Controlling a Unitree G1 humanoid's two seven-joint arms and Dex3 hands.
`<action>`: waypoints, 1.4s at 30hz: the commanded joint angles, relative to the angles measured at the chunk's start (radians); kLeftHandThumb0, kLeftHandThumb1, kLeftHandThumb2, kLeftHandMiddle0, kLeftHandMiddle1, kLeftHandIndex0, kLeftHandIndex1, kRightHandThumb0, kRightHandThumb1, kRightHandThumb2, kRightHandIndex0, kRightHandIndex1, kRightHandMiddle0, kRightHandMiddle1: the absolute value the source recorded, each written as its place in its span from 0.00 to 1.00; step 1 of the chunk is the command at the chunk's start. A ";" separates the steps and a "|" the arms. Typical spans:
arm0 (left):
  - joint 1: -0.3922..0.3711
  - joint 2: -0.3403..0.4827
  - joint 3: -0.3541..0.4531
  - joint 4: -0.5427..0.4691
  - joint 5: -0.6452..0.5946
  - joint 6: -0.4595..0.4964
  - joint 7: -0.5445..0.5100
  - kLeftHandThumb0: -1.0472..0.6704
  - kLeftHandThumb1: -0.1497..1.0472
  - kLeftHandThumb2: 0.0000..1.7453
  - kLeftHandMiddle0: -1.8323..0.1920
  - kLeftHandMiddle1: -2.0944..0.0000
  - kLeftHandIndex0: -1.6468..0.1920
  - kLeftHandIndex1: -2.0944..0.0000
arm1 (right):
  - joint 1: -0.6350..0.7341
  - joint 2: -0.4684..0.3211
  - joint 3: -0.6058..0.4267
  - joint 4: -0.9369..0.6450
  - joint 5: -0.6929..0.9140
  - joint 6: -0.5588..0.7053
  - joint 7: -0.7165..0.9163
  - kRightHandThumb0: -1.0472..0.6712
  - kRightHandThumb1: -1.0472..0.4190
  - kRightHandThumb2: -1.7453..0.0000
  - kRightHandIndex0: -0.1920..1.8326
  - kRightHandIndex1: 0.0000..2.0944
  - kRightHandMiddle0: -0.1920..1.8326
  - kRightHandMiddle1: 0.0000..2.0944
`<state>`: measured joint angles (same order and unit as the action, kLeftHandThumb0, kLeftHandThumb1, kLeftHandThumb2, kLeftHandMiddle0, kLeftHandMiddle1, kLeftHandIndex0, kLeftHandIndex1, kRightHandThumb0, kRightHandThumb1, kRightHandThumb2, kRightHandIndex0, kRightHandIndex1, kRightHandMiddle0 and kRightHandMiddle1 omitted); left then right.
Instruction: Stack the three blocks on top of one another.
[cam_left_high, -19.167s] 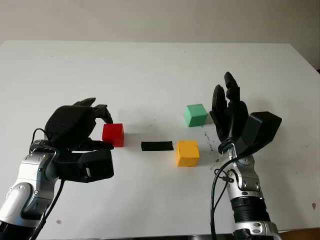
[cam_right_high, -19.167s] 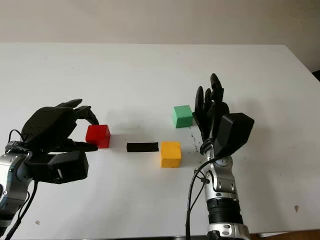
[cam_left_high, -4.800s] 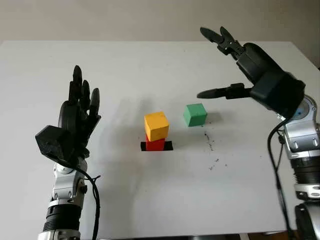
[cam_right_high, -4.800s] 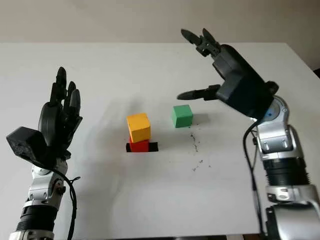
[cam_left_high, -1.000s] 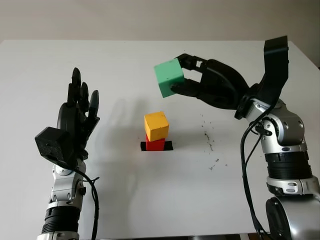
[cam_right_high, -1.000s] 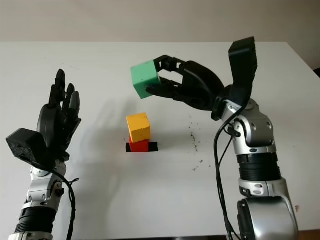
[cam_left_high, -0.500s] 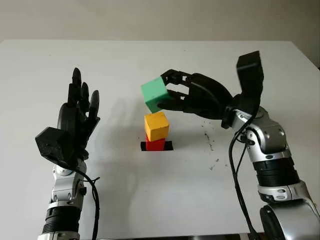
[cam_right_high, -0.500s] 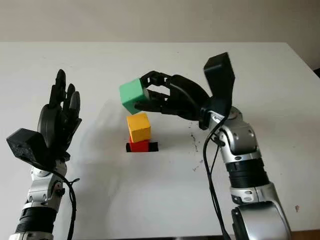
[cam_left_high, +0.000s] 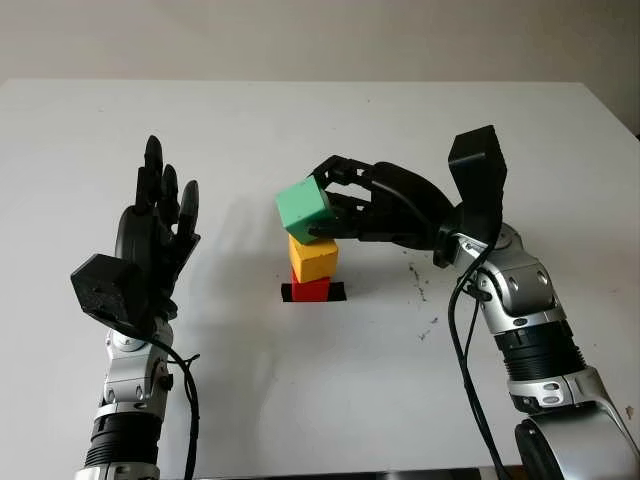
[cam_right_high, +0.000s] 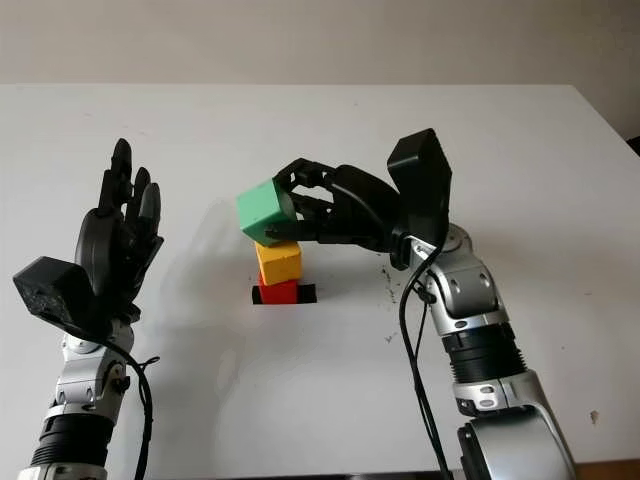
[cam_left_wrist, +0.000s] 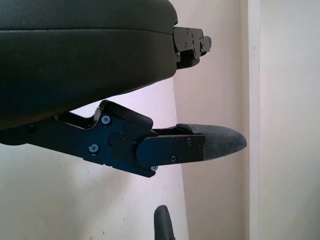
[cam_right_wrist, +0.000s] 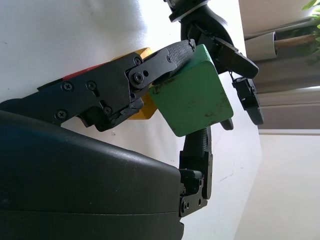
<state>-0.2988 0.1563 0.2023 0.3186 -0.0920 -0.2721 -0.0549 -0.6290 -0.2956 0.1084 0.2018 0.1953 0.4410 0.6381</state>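
Observation:
A yellow block (cam_left_high: 313, 257) stands on a red block (cam_left_high: 311, 289) at the table's middle, on a black tape mark (cam_left_high: 338, 292). My right hand (cam_left_high: 335, 205) is shut on a green block (cam_left_high: 304, 208), tilted, just above the yellow block's top and slightly left of it; whether they touch I cannot tell. In the right wrist view the green block (cam_right_wrist: 192, 100) sits between the black fingers (cam_right_wrist: 165, 55), with the yellow block (cam_right_wrist: 145, 109) behind it. My left hand (cam_left_high: 150, 235) is open, raised upright at the left, apart from the stack.
The white table (cam_left_high: 330, 390) reaches back to a pale wall. Small dark specks (cam_left_high: 420, 285) mark the surface right of the stack.
My right hand has picked the green block up from the table and carried it left, to just above the yellow block. The left hand has risen and opened wider.

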 joint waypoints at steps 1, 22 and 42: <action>0.006 0.003 -0.002 -0.013 0.000 -0.003 0.001 0.17 1.00 0.26 0.92 0.97 0.92 0.97 | -0.003 -0.008 -0.003 0.000 -0.005 -0.013 0.005 0.39 0.07 0.97 0.19 0.02 0.24 0.82; 0.005 0.010 0.002 -0.009 -0.005 -0.004 -0.009 0.17 1.00 0.26 0.92 0.97 0.92 0.97 | -0.008 -0.031 -0.015 -0.014 -0.036 -0.033 0.013 0.39 0.07 0.97 0.19 0.02 0.25 0.80; 0.009 0.007 0.006 -0.024 -0.017 0.010 -0.011 0.18 1.00 0.26 0.92 0.97 0.92 0.97 | -0.014 -0.064 0.017 -0.006 -0.086 -0.073 0.064 0.39 0.09 0.97 0.18 0.01 0.25 0.75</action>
<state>-0.2985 0.1568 0.2085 0.3093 -0.1081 -0.2674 -0.0656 -0.6293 -0.3444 0.1206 0.2055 0.1127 0.3744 0.6928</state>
